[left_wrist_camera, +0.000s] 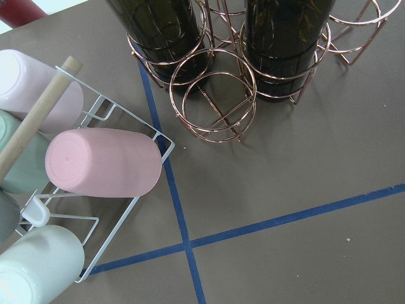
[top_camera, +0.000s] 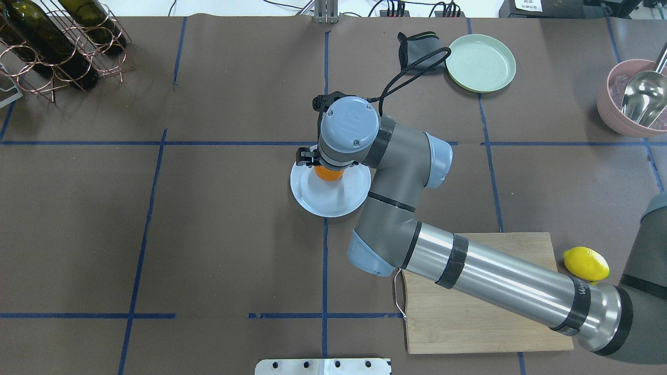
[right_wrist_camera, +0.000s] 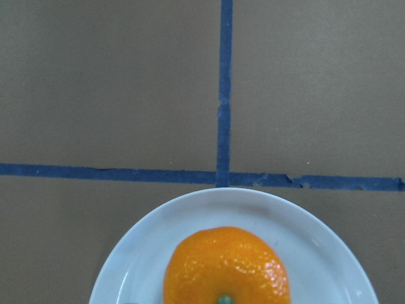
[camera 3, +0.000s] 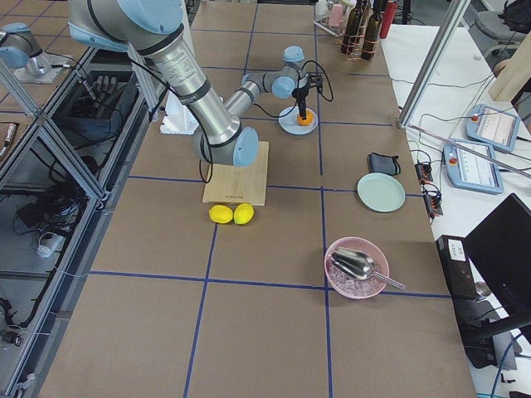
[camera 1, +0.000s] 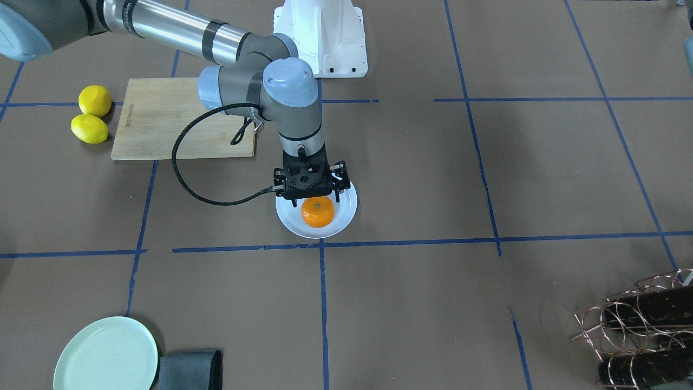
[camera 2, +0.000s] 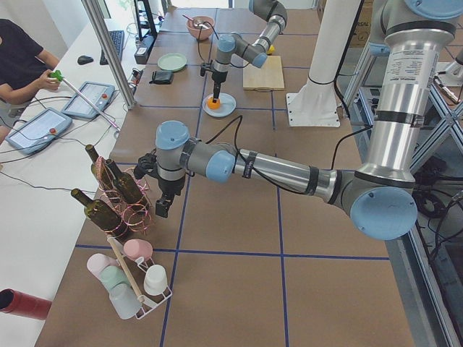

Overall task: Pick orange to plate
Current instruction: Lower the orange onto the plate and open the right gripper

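At the far left of the bench (top_camera: 208, 234), seen from overhead, a copper wire rack (top_camera: 52, 47) holds dark wine bottles. The left end effector (camera 2: 162, 208) hangs just beside this rack, pointing down at the bench; no view shows its fingers clearly, so I cannot tell how wide they are set. Its wrist camera looks down on the rack's rings and on a white wire stand (left_wrist_camera: 120, 212) with pastel cups lying in it.

Near the middle, the plate (top_camera: 312, 198) sits by a crossing of blue tape lines. The orange (top_camera: 328, 174) rests on it, toward its far side, stem dot up. The right end effector (camera 1: 315, 198) points straight down directly over the fruit. Its fingers are wide open and do not grip the orange.

Further right, at the far edge, a dark cloth (top_camera: 414, 52) lies beside a mint-green plate (top_camera: 482, 62). A wooden board (top_camera: 500, 333) lies under the right arm, with a lemon (top_camera: 586, 264) at its right edge. At the far right a pink bowl (top_camera: 617, 117) holds a metal scoop (top_camera: 643, 99).
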Available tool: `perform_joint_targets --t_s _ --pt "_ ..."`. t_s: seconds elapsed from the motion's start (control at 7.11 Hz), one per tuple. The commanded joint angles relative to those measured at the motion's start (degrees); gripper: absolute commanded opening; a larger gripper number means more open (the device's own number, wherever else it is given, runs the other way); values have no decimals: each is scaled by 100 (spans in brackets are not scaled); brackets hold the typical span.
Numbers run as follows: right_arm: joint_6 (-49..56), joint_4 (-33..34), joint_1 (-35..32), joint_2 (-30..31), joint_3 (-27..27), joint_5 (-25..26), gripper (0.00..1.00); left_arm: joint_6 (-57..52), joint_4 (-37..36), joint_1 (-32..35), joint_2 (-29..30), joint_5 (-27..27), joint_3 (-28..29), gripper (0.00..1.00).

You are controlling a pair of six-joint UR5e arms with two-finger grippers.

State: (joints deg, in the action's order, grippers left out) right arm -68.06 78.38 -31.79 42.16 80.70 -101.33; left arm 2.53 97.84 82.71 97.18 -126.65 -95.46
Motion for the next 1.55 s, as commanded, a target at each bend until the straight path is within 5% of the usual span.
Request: perform_joint_targets --t_s 0.0,0.28,0.42,0.7,0.99,1.41 --pt "360 1286 -632 142 916 -578 100 -129 15 0 -119 52 -16 100" --pt "2252 3044 -1650 719 2278 -1081 100 -928 -55 332 -147 53 132 100" --pt "3245 3199 -2291 1254 2632 -1352 100 -939 -90 386 -164 35 142 100" --pt "4995 3131 -3626 2169 2680 -2466 100 -1305 -300 579 -401 -9 133 100" --pt "6832 3139 -4709 3083 2549 -2725 100 -1781 -826 808 -611 -462 159 100" --pt "8139 3122 -5652 3912 2014 -3347 100 -1722 -1212 852 -920 -703 80 100"
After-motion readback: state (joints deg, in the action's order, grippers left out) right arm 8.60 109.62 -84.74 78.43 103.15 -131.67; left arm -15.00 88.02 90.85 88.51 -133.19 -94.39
